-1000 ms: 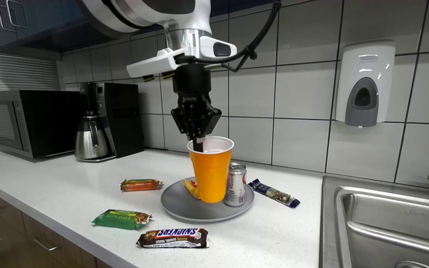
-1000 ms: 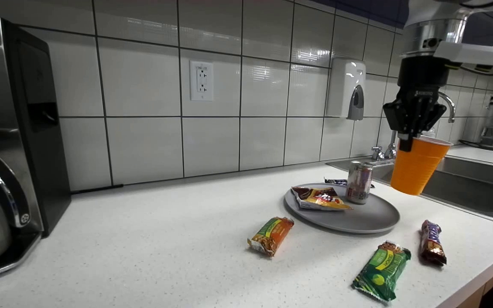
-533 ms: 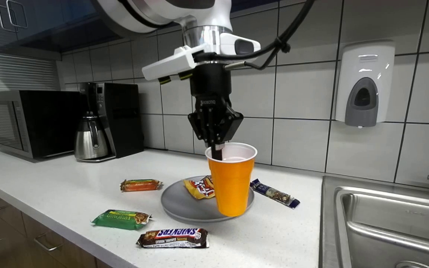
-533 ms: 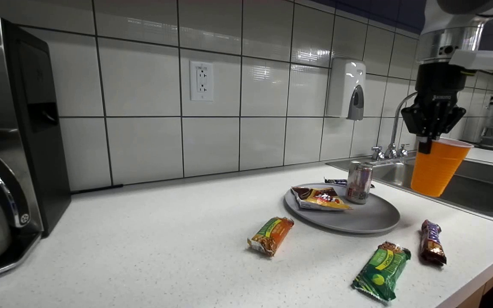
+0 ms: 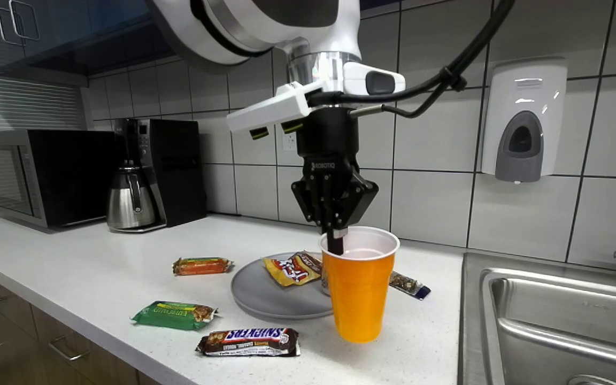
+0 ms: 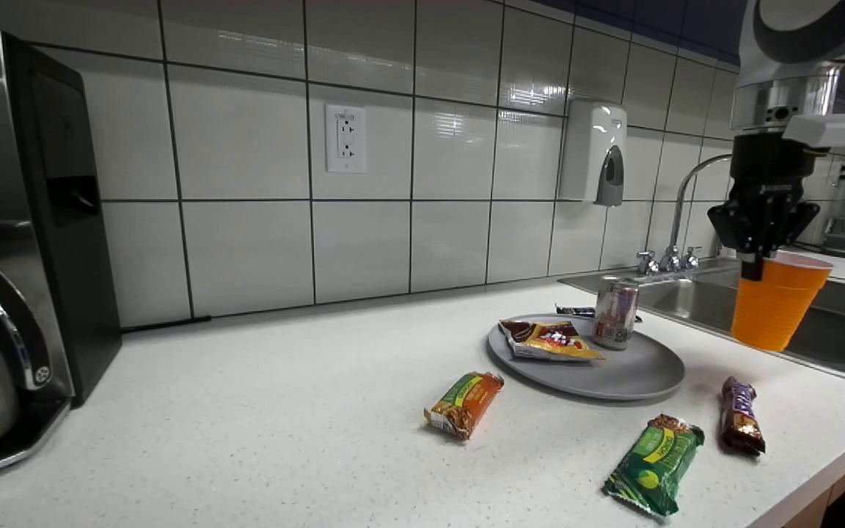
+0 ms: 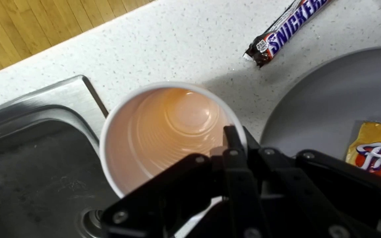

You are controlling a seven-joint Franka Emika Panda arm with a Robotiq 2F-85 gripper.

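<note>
Glossy square tiles (image 5: 439, 133) back a pale, speckled countertop (image 5: 99, 256). The gripper (image 5: 336, 243) is clamped on the rim of an orange cup (image 5: 360, 302), which hangs just below it, tapered, glossy and leaning; only the wrist view shows its ringed bottom. Beside the gripper and lower lies a round matte plate (image 7: 326, 99); a metal can (image 6: 615, 314) on it, plain in an exterior view, is unseen from the wrist. On the gripper's other side sits a brushed-steel sink (image 7: 68, 98).
</note>
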